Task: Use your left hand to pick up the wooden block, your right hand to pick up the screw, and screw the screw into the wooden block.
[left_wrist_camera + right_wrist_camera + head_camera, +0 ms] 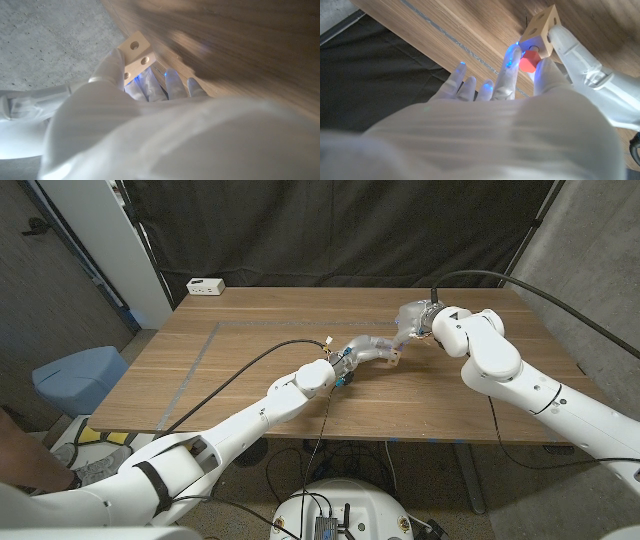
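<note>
Currently I have both hands meeting above the middle of the wooden table (250, 315). My left hand (368, 352) grips the wooden block (395, 359); in the left wrist view the fingers (172, 85) are wrapped against the block (137, 55), which is pale, with round holes in its faces, and lifted clear of the tabletop. My right hand (415, 318) sits just beside the block, on its far side. In the right wrist view a thumb and a finger (511, 70) pinch the screw (529, 60), which has a red head, and hold it against a holed face of the block (542, 31); the other fingers are spread. I cannot tell how deep the screw sits in the hole. A white power strip (205, 286) lies at the table's far left corner.
</note>
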Robot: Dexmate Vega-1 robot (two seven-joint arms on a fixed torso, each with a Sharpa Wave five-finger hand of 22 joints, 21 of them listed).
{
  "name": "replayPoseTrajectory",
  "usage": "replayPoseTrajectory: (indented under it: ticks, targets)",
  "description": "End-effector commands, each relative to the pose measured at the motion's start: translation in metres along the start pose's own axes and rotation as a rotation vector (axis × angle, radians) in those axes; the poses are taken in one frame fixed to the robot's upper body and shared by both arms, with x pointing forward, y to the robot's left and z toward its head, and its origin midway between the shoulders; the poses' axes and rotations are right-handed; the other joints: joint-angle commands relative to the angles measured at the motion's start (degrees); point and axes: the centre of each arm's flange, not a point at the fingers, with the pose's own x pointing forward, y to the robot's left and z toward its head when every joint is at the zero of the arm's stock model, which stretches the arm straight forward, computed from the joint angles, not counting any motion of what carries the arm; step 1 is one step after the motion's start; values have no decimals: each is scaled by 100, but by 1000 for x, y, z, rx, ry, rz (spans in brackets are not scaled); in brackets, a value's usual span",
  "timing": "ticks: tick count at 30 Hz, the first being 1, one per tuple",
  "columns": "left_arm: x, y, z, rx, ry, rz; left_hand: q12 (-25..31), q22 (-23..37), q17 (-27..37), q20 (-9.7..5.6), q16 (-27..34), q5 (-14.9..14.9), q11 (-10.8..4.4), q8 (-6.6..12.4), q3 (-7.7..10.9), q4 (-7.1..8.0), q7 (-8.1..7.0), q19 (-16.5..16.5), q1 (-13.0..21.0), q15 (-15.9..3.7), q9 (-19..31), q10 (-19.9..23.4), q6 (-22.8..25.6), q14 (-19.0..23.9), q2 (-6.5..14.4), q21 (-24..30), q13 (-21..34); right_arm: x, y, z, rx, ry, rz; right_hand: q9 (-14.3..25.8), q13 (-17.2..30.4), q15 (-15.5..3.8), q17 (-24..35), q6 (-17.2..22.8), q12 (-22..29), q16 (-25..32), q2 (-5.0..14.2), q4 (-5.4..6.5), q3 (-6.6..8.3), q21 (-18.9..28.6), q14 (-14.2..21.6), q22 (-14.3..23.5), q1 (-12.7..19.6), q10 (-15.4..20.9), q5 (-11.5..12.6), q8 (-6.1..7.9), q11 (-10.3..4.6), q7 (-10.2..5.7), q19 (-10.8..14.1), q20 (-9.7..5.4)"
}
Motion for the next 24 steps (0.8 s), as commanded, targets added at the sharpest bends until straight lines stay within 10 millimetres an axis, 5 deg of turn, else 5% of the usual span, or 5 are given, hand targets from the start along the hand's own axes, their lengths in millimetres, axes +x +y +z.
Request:
replayPoseTrajectory:
  ticks: [1,16,24]
  targets:
    - [2,2,0,-2,-3,0,47,23,10,8,6,35,-2,41,212,189,188,19,-34,-163,27,46,275,39,68,20,208,4,1,3,-2,15,-15,-37,9,-209,7,251,14,48,38,22,-20,24,118,15,-80,133,29,81,-16,40,84,-23]
    - [0,3,-1,-4,1,4,48,23,10,13,3,38,3,40,223,188,189,20,-43,-158,28,44,278,33,76,21,209,5,4,7,0,25,-47,-235,-8,-368,-40,1023,38,77,103,-49,-108,27,397,19,-190,617,42,221,-88,100,253,-112]
    - [0,4,-2,-5,0,9,54,23,10,11,5,41,7,40,230,186,194,20,-44,-158,28,57,279,36,79,21,209,4,3,8,3,35,-56,-297,-14,-399,-42,1158,18,74,55,11,-220,13,464,20,-405,733,28,197,-88,126,268,-123]
